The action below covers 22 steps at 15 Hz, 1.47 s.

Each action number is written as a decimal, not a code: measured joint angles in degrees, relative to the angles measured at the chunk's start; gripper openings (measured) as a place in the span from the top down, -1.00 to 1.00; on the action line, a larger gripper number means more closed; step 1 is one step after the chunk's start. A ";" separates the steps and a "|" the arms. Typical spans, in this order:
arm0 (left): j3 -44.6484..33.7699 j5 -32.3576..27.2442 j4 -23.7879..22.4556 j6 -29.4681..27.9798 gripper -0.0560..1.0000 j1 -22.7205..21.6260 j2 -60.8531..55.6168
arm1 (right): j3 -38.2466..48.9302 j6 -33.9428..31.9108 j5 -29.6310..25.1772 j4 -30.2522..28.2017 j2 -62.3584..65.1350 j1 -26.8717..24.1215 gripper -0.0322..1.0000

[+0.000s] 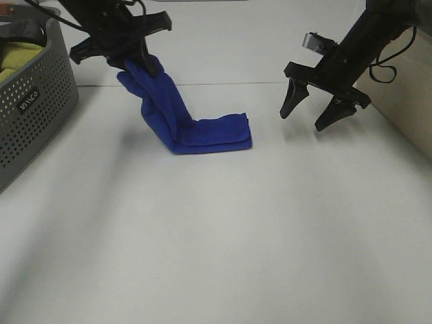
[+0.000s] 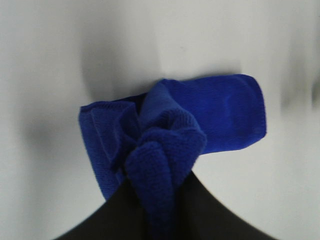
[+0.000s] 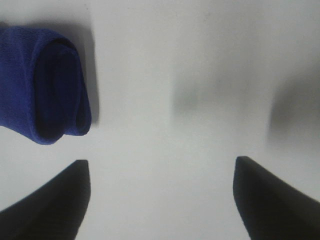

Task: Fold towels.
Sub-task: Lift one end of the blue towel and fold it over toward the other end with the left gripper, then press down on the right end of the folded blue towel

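The royal-blue towel (image 1: 177, 118) is folded into a narrow strip. Its right end lies flat on the white table (image 1: 223, 229); its left end is lifted. My left gripper (image 1: 133, 62) is shut on that lifted end and holds it above the table at the back left. In the left wrist view the towel (image 2: 200, 120) bunches between the fingers and hangs down to the table. My right gripper (image 1: 308, 115) is open and empty, hovering to the right of the towel's folded end, which shows in the right wrist view (image 3: 45, 85). No white tag shows.
A grey perforated basket (image 1: 34, 108) stands at the left edge, holding a yellow-green cloth (image 1: 17, 57). A beige surface (image 1: 405, 108) borders the table at the right.
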<state>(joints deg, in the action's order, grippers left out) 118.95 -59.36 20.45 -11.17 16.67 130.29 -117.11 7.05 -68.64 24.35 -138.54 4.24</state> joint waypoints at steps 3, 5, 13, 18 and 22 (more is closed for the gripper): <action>0.00 4.70 1.20 -3.72 0.68 3.61 2.12 | 0.00 0.00 -0.17 0.92 0.00 0.00 -0.51; 0.00 9.00 2.69 -6.47 0.68 5.90 4.35 | 0.00 0.00 -0.17 1.26 0.00 0.00 -0.51; 0.80 17.36 18.16 -6.65 -0.31 7.16 7.73 | 0.00 1.78 -0.80 7.56 0.00 0.00 -0.51; 3.78 16.27 21.43 6.53 -0.32 2.69 4.58 | -0.06 7.22 -0.74 19.77 4.13 1.03 -0.51; 3.95 15.07 20.57 7.05 -0.32 -3.38 0.86 | 0.46 12.89 -0.80 29.34 3.84 8.42 -0.51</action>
<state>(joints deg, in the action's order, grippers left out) 122.90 -44.29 41.02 -4.13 13.29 131.15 -116.65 19.94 -69.44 53.69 -134.70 12.66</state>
